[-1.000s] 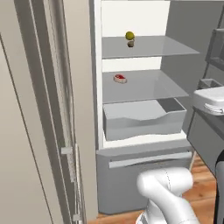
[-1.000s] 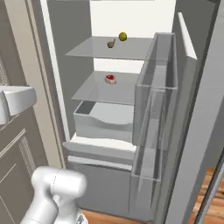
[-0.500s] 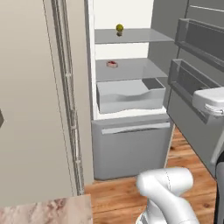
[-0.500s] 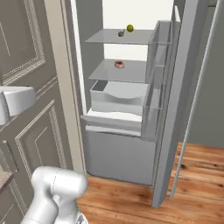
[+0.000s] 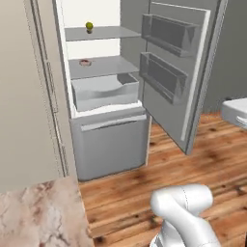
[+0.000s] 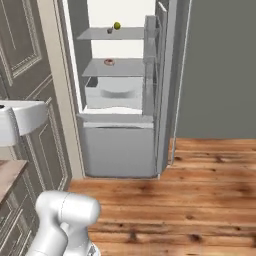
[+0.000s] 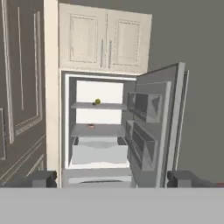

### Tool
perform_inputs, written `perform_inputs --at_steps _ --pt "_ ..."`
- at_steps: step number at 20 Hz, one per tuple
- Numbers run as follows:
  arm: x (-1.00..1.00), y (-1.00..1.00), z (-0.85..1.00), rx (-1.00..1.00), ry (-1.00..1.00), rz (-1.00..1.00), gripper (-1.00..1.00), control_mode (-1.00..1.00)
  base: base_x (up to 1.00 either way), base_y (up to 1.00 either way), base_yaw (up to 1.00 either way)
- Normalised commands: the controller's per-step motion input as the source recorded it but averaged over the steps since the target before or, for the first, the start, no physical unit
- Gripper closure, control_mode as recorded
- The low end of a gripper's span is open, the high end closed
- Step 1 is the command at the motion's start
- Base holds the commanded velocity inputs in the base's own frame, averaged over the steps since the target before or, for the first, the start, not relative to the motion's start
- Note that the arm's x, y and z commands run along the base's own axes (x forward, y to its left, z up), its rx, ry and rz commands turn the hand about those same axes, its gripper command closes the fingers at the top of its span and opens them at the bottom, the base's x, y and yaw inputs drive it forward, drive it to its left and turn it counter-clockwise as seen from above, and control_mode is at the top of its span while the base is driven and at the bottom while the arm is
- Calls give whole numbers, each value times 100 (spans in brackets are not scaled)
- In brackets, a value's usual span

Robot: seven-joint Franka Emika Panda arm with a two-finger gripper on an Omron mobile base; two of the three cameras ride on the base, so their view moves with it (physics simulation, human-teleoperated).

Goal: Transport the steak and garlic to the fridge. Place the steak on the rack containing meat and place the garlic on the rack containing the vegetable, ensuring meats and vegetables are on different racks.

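The fridge (image 5: 111, 140) (image 6: 117, 140) (image 7: 98, 131) stands with its door swung wide. On its upper rack sits a small yellow-green round vegetable (image 5: 89, 25) (image 6: 117, 25) (image 7: 97, 101), with a tiny dark item (image 6: 109, 30) beside it, too small to tell whether it is the garlic. A small red-pink piece of meat (image 5: 85, 62) (image 6: 108, 62) (image 7: 90, 126) lies on the middle rack; I cannot tell whether it is the steak. My gripper (image 7: 111, 180) is open and empty, well back from the fridge and facing it.
The fridge door (image 5: 178, 72) (image 7: 153, 127) with its bins juts out to the right. A drawer (image 5: 103, 91) under the racks is shut. A marble counter corner (image 5: 34, 212) and a tall panelled cabinet (image 6: 25, 60) lie to the left. Wooden floor (image 6: 190, 190) spreads ahead.
The whole picture has shifted: the base has backed away from the fridge, which now looks smaller and farther. The counter corner has come into sight. The gripper stays open.
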Motion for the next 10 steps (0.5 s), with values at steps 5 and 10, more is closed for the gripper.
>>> perform_inputs --at_steps 5,10 --pt "0 0 0 0 0 0 -100 100 0 0 -100" --pt "0 0 0 0 0 0 -100 100 0 0 -100"
